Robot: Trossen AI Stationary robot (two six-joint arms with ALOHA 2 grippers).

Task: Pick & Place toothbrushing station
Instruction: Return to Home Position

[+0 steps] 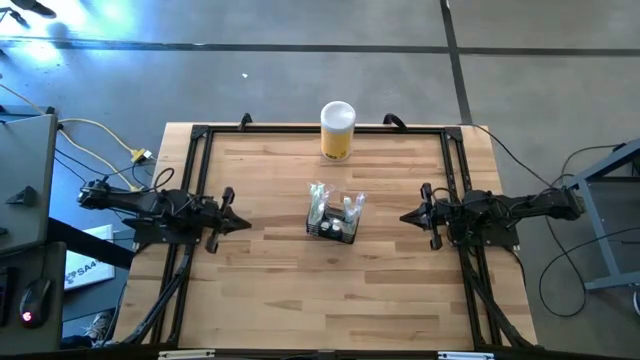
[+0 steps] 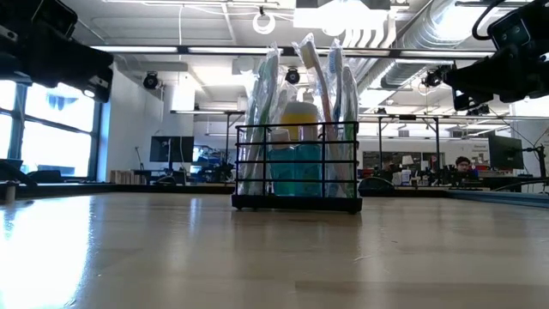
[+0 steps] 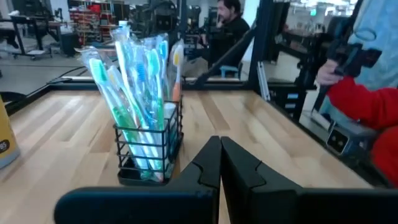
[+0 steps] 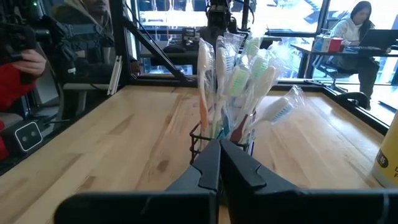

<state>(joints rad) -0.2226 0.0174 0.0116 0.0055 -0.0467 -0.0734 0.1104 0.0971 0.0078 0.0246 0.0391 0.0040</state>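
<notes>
While upright, wire caddy [image 1: 330, 230], long axis left-right, toothbrushes [image 3: 134, 81] heads upward.

Centre foreground of your frame: right gripper [image 4: 219, 144], fingers pressed together. Just behind it you have the black wire caddy [image 4: 198, 140], mostly hidden, packed with wrapped toothbrushes [image 4: 239, 81] fanning out above its rim. Wooden table [image 4: 124, 143] all around. Frame edge: yellow cylinder [image 4: 388, 163], cut off. Background: red sleeve [image 4: 15, 78]; seated person [image 4: 360, 31] at a laptop.
</notes>
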